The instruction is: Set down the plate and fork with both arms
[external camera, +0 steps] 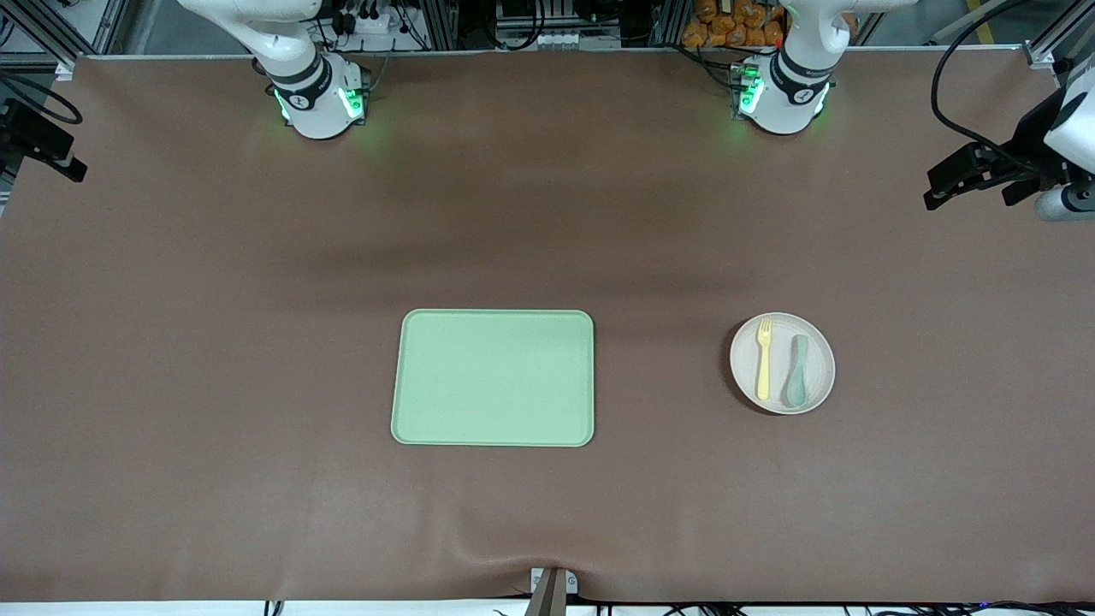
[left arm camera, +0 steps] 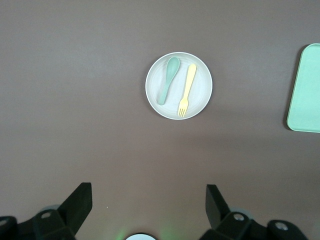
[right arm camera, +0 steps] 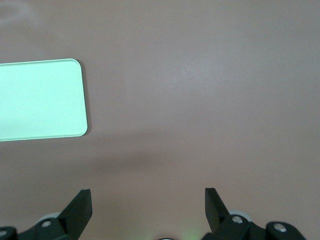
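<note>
The small pale plate [external camera: 819,344] lies on the brown table toward the left arm's end. The yellow fork [external camera: 763,359] lies in it beside a grey-green spoon [external camera: 797,370]. In the left wrist view the plate [left arm camera: 202,87], fork [left arm camera: 187,90] and spoon [left arm camera: 168,80] show far below. My left gripper [left arm camera: 149,200] is open and empty, high over bare table short of the plate. My right gripper [right arm camera: 148,202] is open and empty, high over bare table beside the tray. Both grippers show in the front view; the arms' bases do too.
A rectangular light-green tray [external camera: 494,377] lies empty at the table's middle; it also shows in the left wrist view [left arm camera: 305,90] and the right wrist view [right arm camera: 40,100]. My black grippers jut in at both table ends [external camera: 967,175] [external camera: 43,145].
</note>
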